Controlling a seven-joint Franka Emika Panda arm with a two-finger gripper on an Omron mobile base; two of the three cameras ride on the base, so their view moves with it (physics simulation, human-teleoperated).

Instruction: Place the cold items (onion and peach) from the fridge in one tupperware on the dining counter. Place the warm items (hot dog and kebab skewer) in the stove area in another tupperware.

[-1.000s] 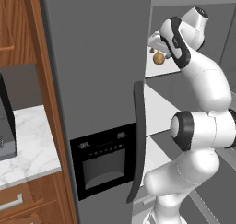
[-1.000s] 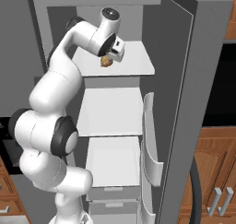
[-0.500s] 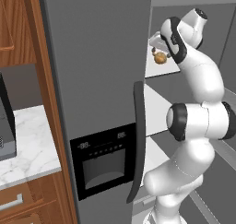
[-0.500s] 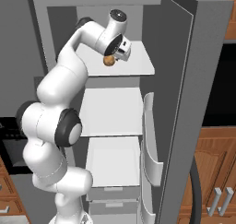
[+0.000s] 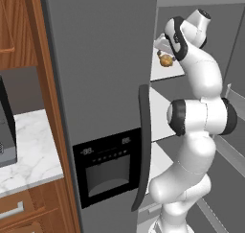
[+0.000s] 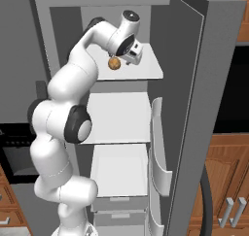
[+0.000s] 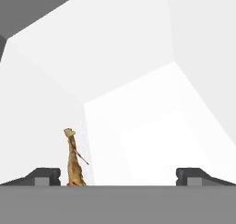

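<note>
the gripper [image 7: 117, 174] is standing with its jaws spread wide and holding nothing, its two dark tips sitting far apart at the bottom of the hand view. the onion [image 7: 73, 161] is showing just inside the left tip there, only its dry stem and papery top visible, so the bulb is lying low and off-centre in the gap. in the right base view the gripper [image 6: 130, 53] is hovering near the top centre of the frame, just beside the onion [image 6: 114, 63] on the fridge shelf [image 6: 146, 70]. judging from this, the hand is needing to shift toward the onion and reach deeper before closing, squeezing the round bulb, not the stem.
</note>
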